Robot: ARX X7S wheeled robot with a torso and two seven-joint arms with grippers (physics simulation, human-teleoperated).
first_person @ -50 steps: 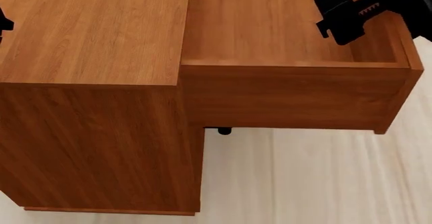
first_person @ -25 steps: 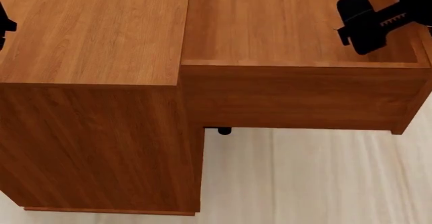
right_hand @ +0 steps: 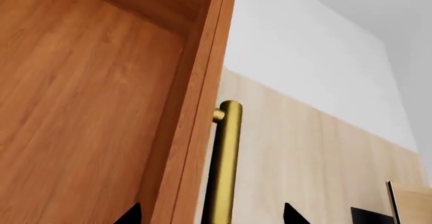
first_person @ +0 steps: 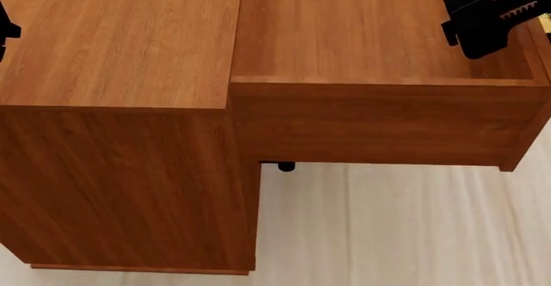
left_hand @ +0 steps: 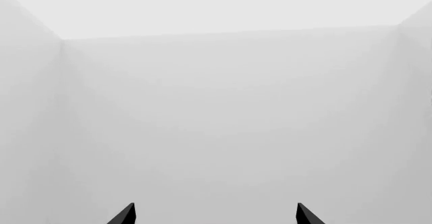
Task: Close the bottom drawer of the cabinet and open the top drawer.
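Observation:
The reddish-brown cabinet (first_person: 120, 40) fills the head view from above. Its top drawer (first_person: 379, 121) stands pulled far out to the right, an empty wooden tray. My right gripper (first_person: 508, 15) hangs at the drawer's front end. In the right wrist view, that gripper (right_hand: 210, 216) is open, its fingertips (right_hand: 131, 215) straddling the drawer's front panel (right_hand: 196, 133) and the brass handle (right_hand: 226, 173) with gaps on both sides. The bottom drawer is hidden under the top drawer. My left gripper (left_hand: 214, 215) is open, facing only white walls, and shows as a black sliver (first_person: 4, 31).
Pale wood floor (first_person: 388, 228) lies below and to the right of the cabinet. A small black part (first_person: 280, 166) peeks from under the open drawer. A pale plywood piece (right_hand: 408, 204) and a black shape (right_hand: 368, 216) sit at the right wrist view's corner.
The top drawer slid farther out to the right over the first half second, then held still. My right gripper moved right with it, then slightly up. The left arm stayed put.

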